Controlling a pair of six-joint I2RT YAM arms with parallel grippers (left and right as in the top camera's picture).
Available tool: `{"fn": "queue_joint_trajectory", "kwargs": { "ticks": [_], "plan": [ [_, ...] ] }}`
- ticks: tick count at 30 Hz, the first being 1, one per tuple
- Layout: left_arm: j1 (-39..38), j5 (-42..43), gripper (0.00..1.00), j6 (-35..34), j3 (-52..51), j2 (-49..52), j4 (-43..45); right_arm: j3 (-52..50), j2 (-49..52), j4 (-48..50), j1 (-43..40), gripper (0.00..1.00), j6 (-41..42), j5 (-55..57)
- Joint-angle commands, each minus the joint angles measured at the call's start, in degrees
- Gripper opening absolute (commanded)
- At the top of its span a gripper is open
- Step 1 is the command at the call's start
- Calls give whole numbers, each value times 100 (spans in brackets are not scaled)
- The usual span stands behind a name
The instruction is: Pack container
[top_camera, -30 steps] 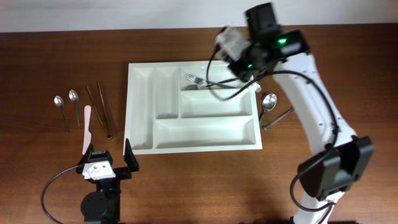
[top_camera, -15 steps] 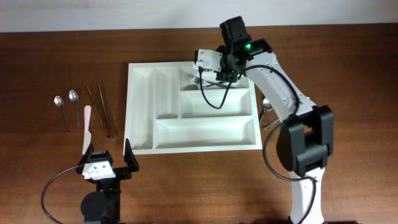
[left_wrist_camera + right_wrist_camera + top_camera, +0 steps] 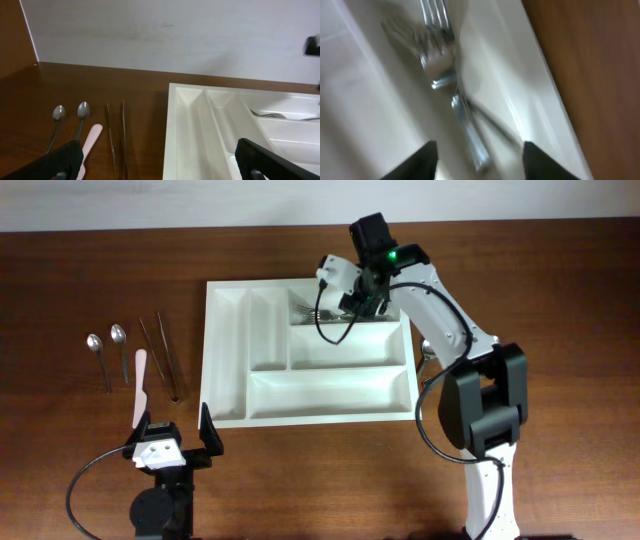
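The container (image 3: 230, 360) is a white compartment tray in the middle of the table; its far left corner (image 3: 190, 125) shows in the left wrist view. My right gripper (image 3: 335, 302) hovers over the top wide compartment, where forks (image 3: 305, 310) lie. In the blurred right wrist view the right gripper (image 3: 480, 167) is open, and the forks (image 3: 437, 60) lie on the tray floor, one handle running between the fingertips. My left gripper (image 3: 175, 442) stands open near the front edge, left of the container, holding nothing; the same open gripper (image 3: 162, 165) shows in its wrist view.
Left of the container lie two spoons (image 3: 107, 340), a pink-handled utensil (image 3: 141, 380) and two thin metal sticks (image 3: 165, 360). The right arm (image 3: 450, 330) crosses the container's right rim and hides the table beside it.
The right arm swung left from the container's right side to above the top compartment, and its gripper went from shut to open; a fork now lies with the others.
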Motion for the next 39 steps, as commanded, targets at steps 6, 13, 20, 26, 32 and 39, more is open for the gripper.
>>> {"fn": "queue_joint_trajectory", "kwargs": {
  "ticks": [6, 13, 20, 26, 32, 39],
  "plan": [
    [-28, -39, 99, 52, -39, -44, 9, 704, -1711, -1014, -964, 65, 2280, 400],
    [-28, -42, 99, 52, -42, -44, 9, 693, -2127, -1735, -2841, 67, 4151, 46],
    [-28, -42, 99, 52, -39, -44, 7, -337, -1871, -2271, -3974, 66, 5993, -492],
    [-28, -39, 99, 52, -39, -44, 4, -1821, -1759, -1217, -4022, 66, 6590, -531],
    [-28, -42, 99, 52, -39, -44, 4, -2852, -1751, 98, -4079, 67, 5082, -1268],
    [-28, -42, 99, 52, -39, -44, 4, -3394, -1453, 577, -4293, 70, 4579, -2339]
  ]
}}
